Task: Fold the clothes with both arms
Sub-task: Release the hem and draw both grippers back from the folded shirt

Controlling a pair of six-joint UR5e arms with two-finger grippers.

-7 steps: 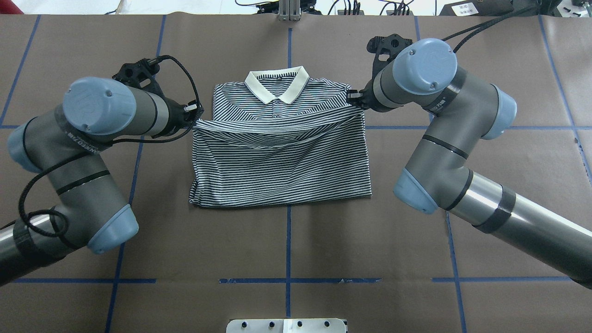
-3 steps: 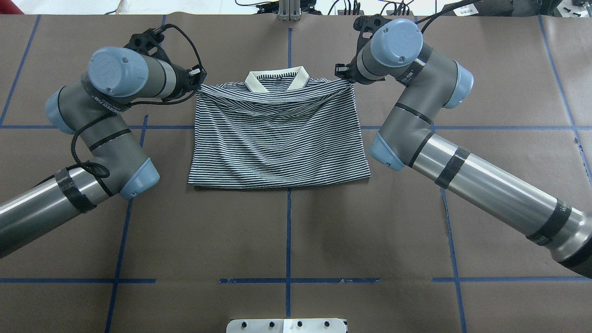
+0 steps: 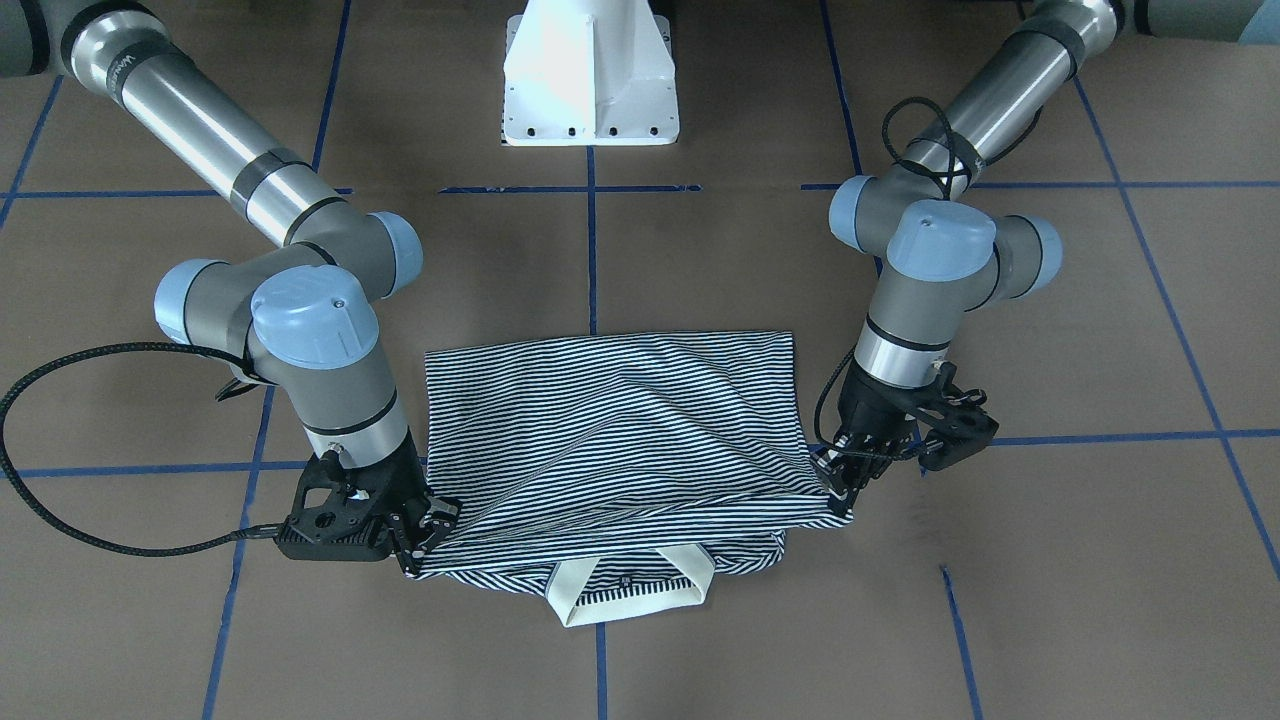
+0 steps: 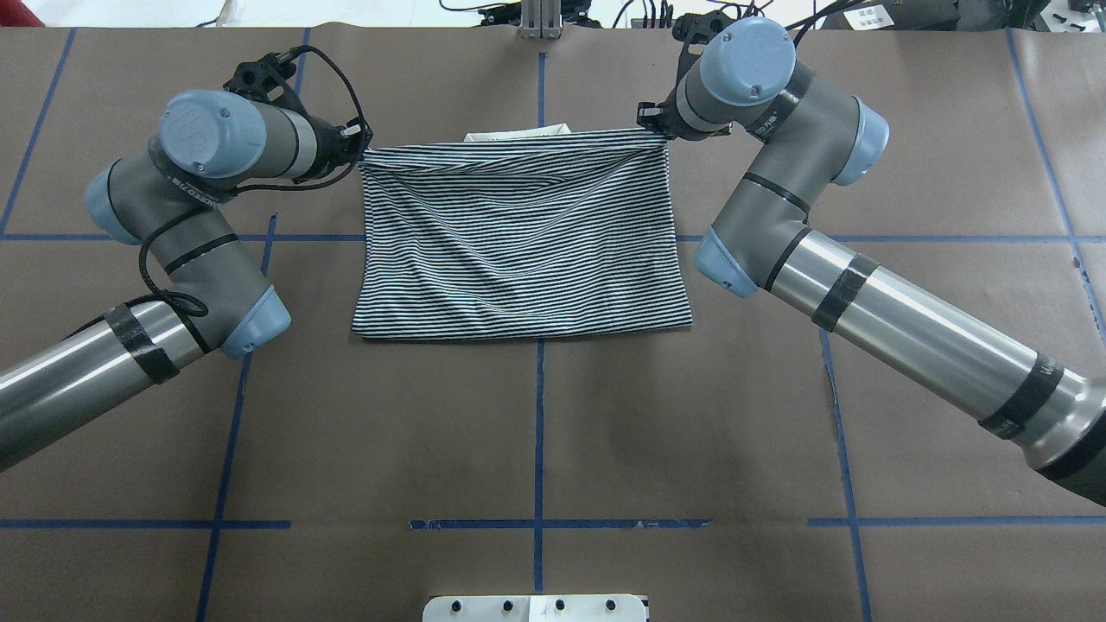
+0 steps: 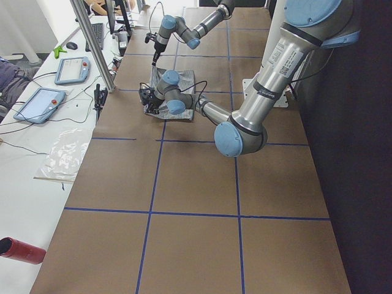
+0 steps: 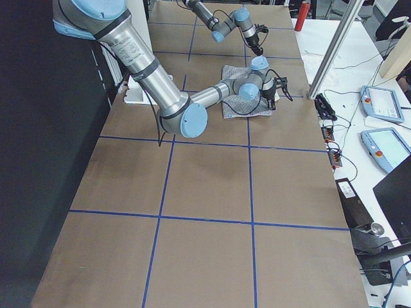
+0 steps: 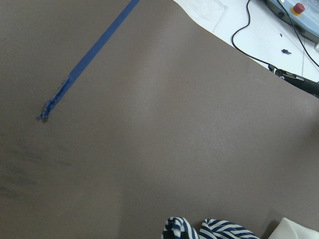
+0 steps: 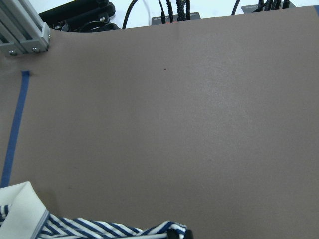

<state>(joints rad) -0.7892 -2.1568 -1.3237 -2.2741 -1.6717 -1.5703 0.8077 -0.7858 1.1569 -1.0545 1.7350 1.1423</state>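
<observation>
Striped navy-and-white knit, one polo shirt (image 4: 518, 242) lies on the brown paper-covered desk (image 4: 691, 449), out in front of the white pedestal (image 3: 590, 70). Its lower half lies doubled over the upper, wrinkled, with one plain cream collar (image 3: 625, 592) poking past the folded edge. Two grey metal arms with pale blue caps flank the shirt: left arm (image 4: 199, 250), right arm (image 4: 864, 302). The left gripper (image 4: 361, 149) pinches one hem corner and the right gripper (image 4: 650, 128) pinches the other. Blue tape lines (image 4: 538, 415) grid the desk.
</observation>
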